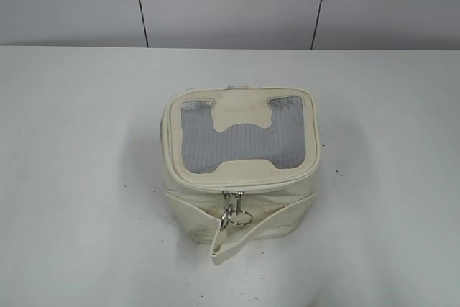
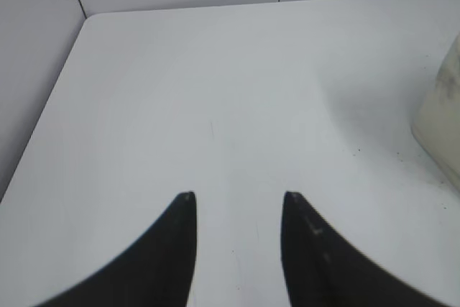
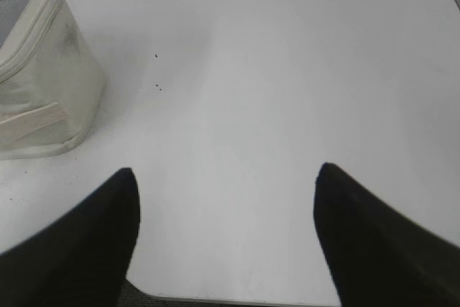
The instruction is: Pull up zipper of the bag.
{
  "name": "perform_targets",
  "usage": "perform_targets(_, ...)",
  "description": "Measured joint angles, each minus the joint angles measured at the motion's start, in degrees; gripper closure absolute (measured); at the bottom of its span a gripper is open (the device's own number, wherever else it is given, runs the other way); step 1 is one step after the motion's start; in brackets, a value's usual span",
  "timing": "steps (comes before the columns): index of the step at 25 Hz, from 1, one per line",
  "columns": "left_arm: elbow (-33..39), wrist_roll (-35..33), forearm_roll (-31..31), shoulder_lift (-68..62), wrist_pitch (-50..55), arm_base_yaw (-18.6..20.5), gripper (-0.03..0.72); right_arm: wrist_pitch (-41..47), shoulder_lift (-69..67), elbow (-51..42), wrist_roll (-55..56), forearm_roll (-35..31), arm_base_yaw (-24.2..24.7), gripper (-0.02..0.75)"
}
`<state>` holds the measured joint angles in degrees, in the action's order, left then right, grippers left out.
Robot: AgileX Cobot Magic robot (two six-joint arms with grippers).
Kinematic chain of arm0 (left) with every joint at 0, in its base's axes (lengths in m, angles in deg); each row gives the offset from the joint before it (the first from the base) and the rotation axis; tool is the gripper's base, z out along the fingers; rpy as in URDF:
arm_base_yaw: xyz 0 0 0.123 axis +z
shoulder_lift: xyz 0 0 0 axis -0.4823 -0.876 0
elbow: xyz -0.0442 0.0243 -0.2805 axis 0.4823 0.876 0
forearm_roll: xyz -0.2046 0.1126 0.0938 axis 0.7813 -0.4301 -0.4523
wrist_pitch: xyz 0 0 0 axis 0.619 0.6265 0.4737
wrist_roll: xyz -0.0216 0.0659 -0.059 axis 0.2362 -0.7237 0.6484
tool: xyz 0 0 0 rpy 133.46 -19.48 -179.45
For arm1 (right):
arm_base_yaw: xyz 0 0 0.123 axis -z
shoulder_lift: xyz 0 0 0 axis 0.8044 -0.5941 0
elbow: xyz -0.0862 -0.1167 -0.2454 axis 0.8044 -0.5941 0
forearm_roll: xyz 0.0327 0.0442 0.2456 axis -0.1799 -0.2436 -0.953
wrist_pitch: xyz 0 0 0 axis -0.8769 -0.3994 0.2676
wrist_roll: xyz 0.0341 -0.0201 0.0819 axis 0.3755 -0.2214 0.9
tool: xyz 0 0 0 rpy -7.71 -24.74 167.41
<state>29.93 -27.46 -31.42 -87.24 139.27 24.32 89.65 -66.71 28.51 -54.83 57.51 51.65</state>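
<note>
Bag, boxy and cream with a grey mesh top, sits mid-counter, cut off in both wrist views. Zipper pulls with silver rings hang at its front. Left jaws and right jaws hang open, holding nothing.

The bag stands on the table, about midway across it and well forward of the wall behind. The zipper runs under the bag's top rim, its pulls hanging on the bag's near face. The left gripper hovers left of the bag, the right gripper right of it, both apart from it.
</note>
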Motion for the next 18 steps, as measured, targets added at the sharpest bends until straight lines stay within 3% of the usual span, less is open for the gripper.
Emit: perform_targets(18,0.0,0.0,0.0,0.0,0.0,0.0,0.384,0.0,0.0,0.0,0.0,0.0,0.0,0.175)
